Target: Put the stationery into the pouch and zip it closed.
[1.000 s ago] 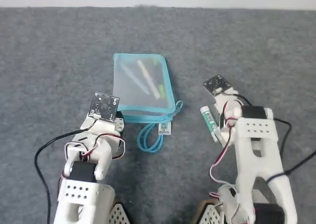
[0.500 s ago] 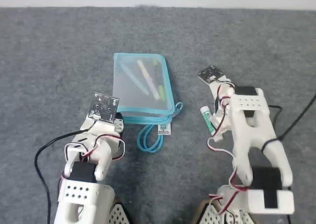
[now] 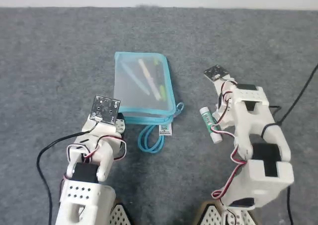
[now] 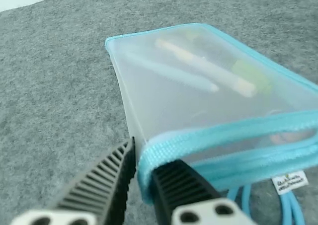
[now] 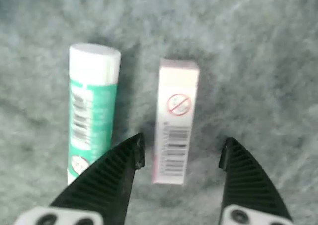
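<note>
A translucent pouch [image 3: 141,88] with turquoise trim lies on the grey carpet, with several pens inside. My left gripper [image 4: 143,178] is shut on the pouch's zipper-edge corner [image 4: 149,158]; from above that arm [image 3: 102,128] sits at the pouch's near-left corner. A green and white glue stick [image 3: 209,124] [image 5: 92,113] lies right of the pouch. Beside it in the right wrist view lies a pale pink eraser [image 5: 175,120]. My right gripper [image 5: 181,153] hangs open above the eraser, one finger on each side of it.
A turquoise cord loop [image 3: 150,138] and a small white tag [image 3: 165,129] trail from the pouch's near-right corner. Open carpet [image 3: 59,51] stretches to the far left and far right. Cables run beside both arm bases.
The right arm has swung forward and lowered its wrist over the glue stick and eraser. The left arm and the pouch have kept still.
</note>
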